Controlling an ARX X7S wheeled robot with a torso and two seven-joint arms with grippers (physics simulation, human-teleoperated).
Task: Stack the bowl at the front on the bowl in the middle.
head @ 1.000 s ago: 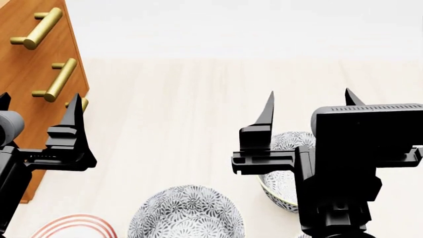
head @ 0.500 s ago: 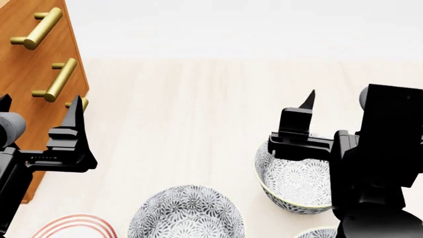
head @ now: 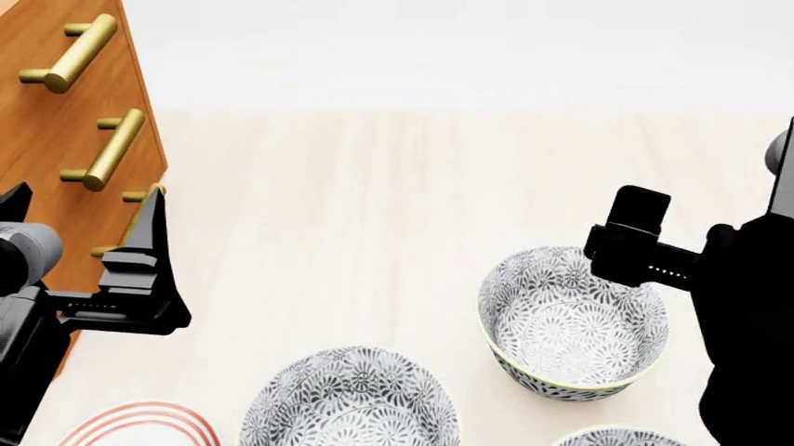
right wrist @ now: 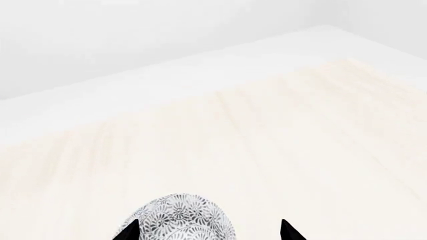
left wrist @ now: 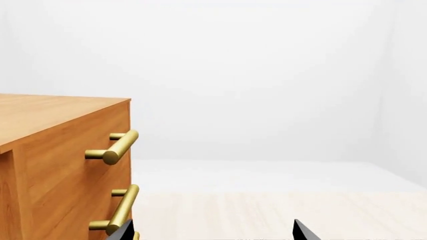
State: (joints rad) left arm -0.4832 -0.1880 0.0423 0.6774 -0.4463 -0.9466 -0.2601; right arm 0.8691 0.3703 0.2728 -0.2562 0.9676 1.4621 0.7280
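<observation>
Three grey-patterned bowls show in the head view. One stands upright at the right (head: 574, 321). A second also stands upright at the bottom centre (head: 350, 400). Only the rim of a third (head: 616, 437) shows at the bottom edge, nearest me. I cannot tell for sure which is the front bowl and which the middle one. My right gripper (right wrist: 207, 231) is open, and one of its fingers (head: 635, 221) hangs over the right-hand bowl's far right rim. A patterned bowl (right wrist: 183, 220) lies ahead between its tips. My left gripper (head: 81, 223) is open and empty beside the drawers.
A wooden drawer unit (head: 69, 111) with brass handles (left wrist: 115, 150) stands at the left, close to my left gripper. A plate with red rings (head: 137, 423) peeks in at the bottom left. The pale wooden tabletop (head: 372, 204) stretches back to a white wall.
My right gripper has swung to the right and turned, uncovering the right-hand bowl it was hiding. My left gripper has dropped slightly. No bowl has moved.
</observation>
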